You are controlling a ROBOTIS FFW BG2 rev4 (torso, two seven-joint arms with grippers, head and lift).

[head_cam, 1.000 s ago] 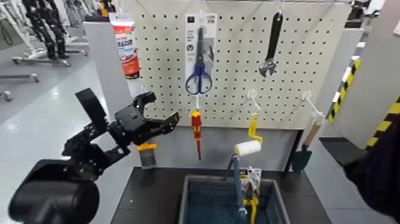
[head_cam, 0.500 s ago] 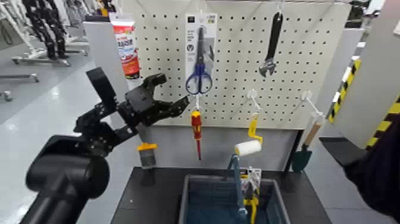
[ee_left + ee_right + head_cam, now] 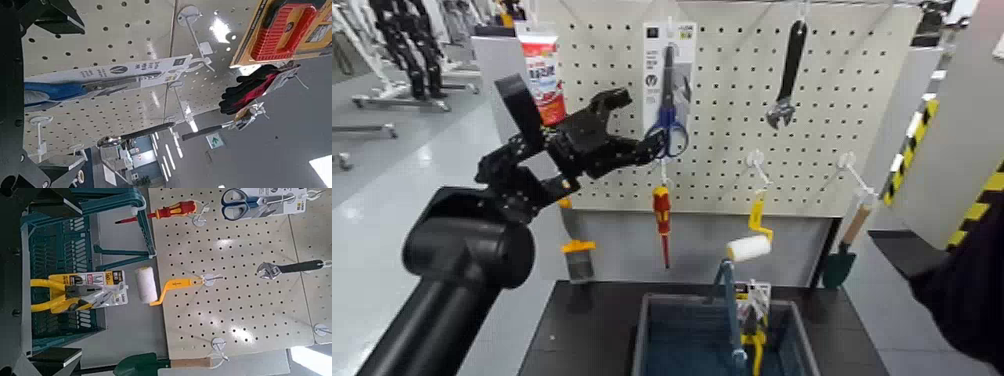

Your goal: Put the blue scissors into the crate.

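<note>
The blue scissors [image 3: 668,128] hang on their white-and-grey card from a pegboard hook, blue loops low on the card. My left gripper [image 3: 632,124] is raised just left of the card, open, with its lower fingertip close to the loops. In the left wrist view the scissors [image 3: 48,92] lie across the gap between the spread fingers [image 3: 56,17], with nothing gripped. The grey-blue crate [image 3: 657,345] stands on the black table below, its handle bar [image 3: 730,300] upright. The right wrist view shows the crate [image 3: 55,321], the scissors [image 3: 249,200] and the right gripper [image 3: 43,280] open.
On the pegboard hang a red tube [image 3: 543,75], a wrench [image 3: 790,72], a red-and-yellow screwdriver [image 3: 661,215], a paint roller [image 3: 749,246], a trowel [image 3: 841,262] and a brush [image 3: 579,258]. A carded pair of yellow pliers [image 3: 754,322] lies in the crate.
My left arm has risen and swung right, bringing the open gripper from beside the screwdriver's level up to the scissors' loops. The scissors and crate have not moved.
</note>
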